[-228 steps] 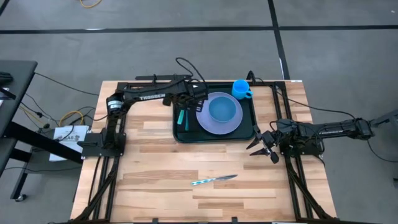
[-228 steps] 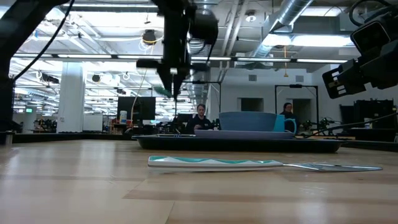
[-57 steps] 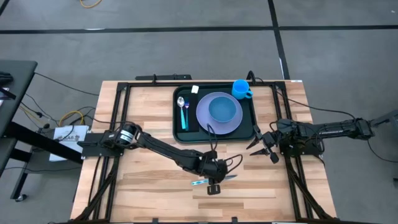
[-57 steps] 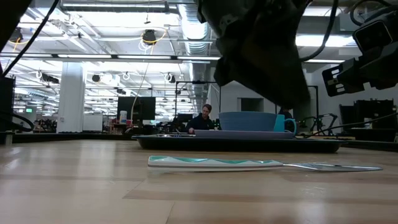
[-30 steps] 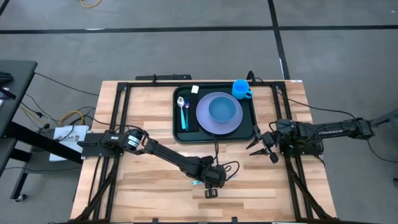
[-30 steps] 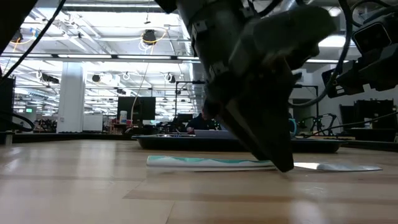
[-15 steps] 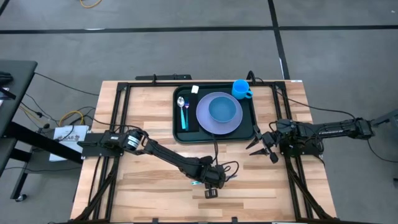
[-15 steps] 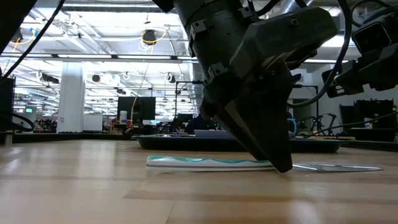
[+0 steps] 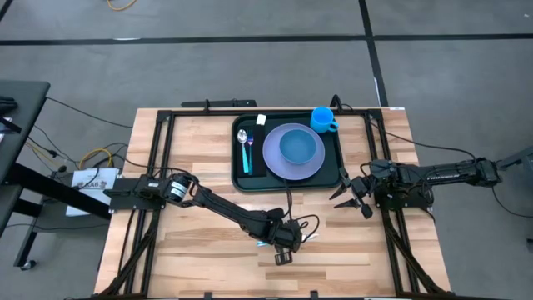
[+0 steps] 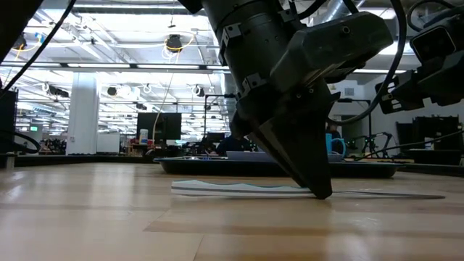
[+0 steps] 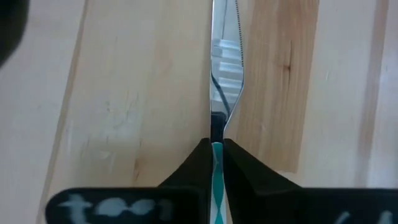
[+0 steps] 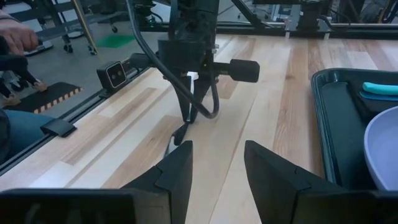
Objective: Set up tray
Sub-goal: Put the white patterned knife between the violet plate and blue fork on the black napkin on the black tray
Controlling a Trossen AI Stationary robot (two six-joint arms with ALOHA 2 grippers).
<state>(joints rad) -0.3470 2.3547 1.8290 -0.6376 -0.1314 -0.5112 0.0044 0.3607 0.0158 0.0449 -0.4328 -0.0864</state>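
My left gripper (image 9: 281,242) is down at the near-middle of the pale wooden slatted tabletop (image 9: 208,187), its jaws pinched narrow on the teal-patterned handle of a silver table knife (image 11: 222,81). In my left wrist view the two dark fingers (image 11: 194,168) press against either side of the handle where it meets the blade, and the knife lies flat, the serrated blade running straight away from the jaws along the boards. In the low view the knife (image 10: 239,186) lies lengthwise just above the wood with my left gripper (image 10: 319,190) clamped at its middle.

The large dark green rectangular plastic tray (image 9: 240,171) with the raised rim sits at the far-middle of the tabletop, well apart from the knife. On it rests a round lavender plate (image 9: 273,162) with a blue bowl (image 9: 300,147) in its centre. To the plate's left lie a silver spoon with a teal handle (image 9: 243,148) and a fork with a blue-teal handle (image 9: 257,143). A bright blue mug (image 9: 322,119) stands at the tray's far right corner.

My right gripper (image 9: 351,195) waits near the tray's near right corner, jaws spread wide, holding nothing. In the right wrist view its fingers (image 12: 177,174) frame the left arm working on the knife (image 12: 179,134).
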